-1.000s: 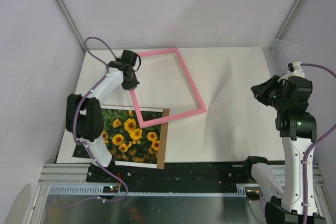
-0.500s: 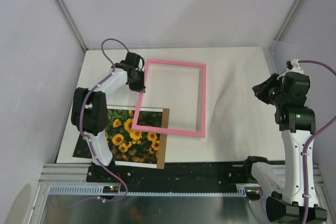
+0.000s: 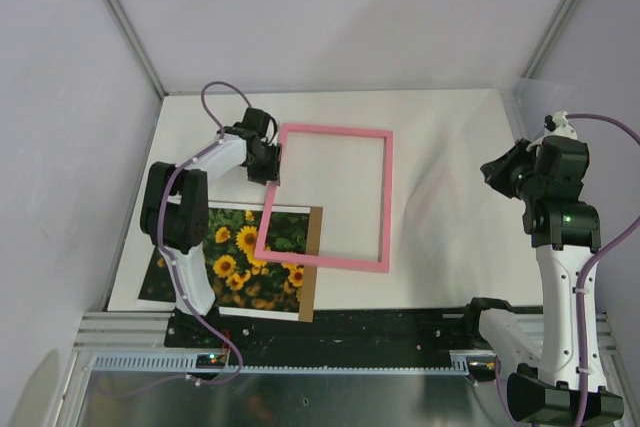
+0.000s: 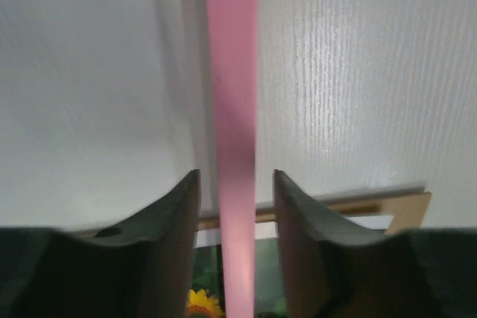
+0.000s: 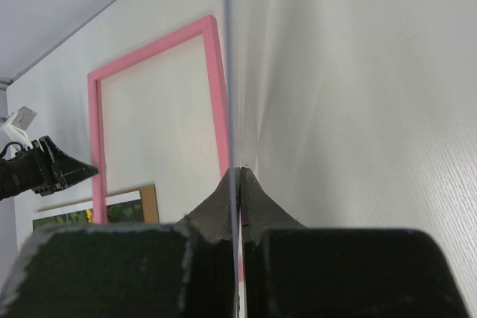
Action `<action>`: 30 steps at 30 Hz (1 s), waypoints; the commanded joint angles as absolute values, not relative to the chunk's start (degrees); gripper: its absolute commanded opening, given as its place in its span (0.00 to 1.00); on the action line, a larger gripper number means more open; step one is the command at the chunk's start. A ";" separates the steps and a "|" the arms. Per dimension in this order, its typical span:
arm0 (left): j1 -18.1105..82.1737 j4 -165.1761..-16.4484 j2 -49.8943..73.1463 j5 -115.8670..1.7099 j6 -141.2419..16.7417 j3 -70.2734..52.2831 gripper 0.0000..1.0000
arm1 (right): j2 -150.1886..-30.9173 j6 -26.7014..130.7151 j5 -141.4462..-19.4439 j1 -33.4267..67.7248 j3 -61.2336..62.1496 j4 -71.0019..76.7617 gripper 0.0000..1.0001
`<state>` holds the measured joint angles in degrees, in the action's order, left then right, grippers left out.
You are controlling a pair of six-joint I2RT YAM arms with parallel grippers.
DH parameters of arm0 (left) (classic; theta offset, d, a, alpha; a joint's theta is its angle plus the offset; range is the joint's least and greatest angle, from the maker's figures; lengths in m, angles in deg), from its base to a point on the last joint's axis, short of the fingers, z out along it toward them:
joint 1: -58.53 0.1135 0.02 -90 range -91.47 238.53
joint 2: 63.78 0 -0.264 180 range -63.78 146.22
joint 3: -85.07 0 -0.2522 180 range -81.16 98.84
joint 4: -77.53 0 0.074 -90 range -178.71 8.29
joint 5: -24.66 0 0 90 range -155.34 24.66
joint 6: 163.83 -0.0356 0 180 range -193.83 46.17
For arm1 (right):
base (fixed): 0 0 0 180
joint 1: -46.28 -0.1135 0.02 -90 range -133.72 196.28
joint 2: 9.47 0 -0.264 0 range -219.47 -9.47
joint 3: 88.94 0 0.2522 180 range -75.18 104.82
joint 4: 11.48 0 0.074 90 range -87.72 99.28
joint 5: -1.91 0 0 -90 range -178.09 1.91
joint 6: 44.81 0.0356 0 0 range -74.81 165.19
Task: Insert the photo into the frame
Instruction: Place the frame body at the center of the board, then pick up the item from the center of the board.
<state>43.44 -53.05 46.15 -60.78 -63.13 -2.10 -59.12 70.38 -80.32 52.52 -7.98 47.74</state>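
The pink frame (image 3: 386,197) lies flat on the white table, its lower left corner over the photo (image 3: 235,259) of sunflowers. My left gripper (image 3: 272,163) straddles the frame's left rail (image 4: 231,94); the jaws stand open with a narrow gap on each side (image 4: 235,176). The photo's top edge shows below the fingers (image 4: 205,304). My right gripper (image 3: 497,169) is raised at the right and shut (image 5: 240,175) on a thin clear sheet (image 5: 227,72), seen edge-on. The frame (image 5: 222,109) and the photo (image 5: 67,218) show beyond it.
A plain brown backing board (image 3: 315,229) lies under the photo, its edge showing on the right (image 4: 402,202) (image 5: 149,199). Grey walls close in the table on three sides. A metal rail (image 3: 330,332) runs along the near edge by the arm bases.
The left gripper swung the frame round from a diamond slant to square with the table and drew it nearer, over the photo's corner. The right gripper barely moved.
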 commanded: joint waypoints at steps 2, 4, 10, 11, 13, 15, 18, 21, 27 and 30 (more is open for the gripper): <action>42.64 -54.83 42.87 -66.18 -61.05 -2.13 0.62 | -58.20 69.09 -81.34 52.78 -4.86 45.50 0.00; 42.17 -54.77 41.39 -68.67 -60.15 -1.66 0.72 | -58.22 69.03 -81.54 52.82 -4.86 45.52 0.00; 35.55 -54.09 38.76 -77.01 -50.33 1.79 0.77 | -58.24 69.53 -82.52 52.87 -4.78 45.55 0.00; 32.98 -53.60 39.30 -79.31 -47.54 3.03 0.76 | -58.11 69.62 -82.75 52.82 -4.78 45.54 0.00; 27.91 -52.64 41.51 -83.03 -41.99 5.52 0.76 | -57.91 69.69 -83.04 52.86 -4.78 45.57 0.00; 23.61 -52.38 44.24 -85.05 -36.38 7.81 0.76 | -57.68 69.71 -83.18 52.86 -4.78 45.85 0.00; 18.67 -52.34 49.69 -86.06 -30.33 13.07 0.74 | -57.09 69.45 -83.46 52.91 -4.78 46.67 0.00; 13.54 -51.97 55.56 -87.06 -29.38 19.70 0.73 | -56.35 69.02 -83.89 52.95 -4.78 47.88 0.00; 8.07 -51.01 64.45 -88.28 -27.87 28.93 0.71 | -54.69 68.29 -84.13 52.96 -4.78 49.71 0.00; 6.03 -50.56 66.92 -90.00 -27.63 31.28 0.71 | -54.18 68.16 -84.09 52.96 -4.78 50.28 0.00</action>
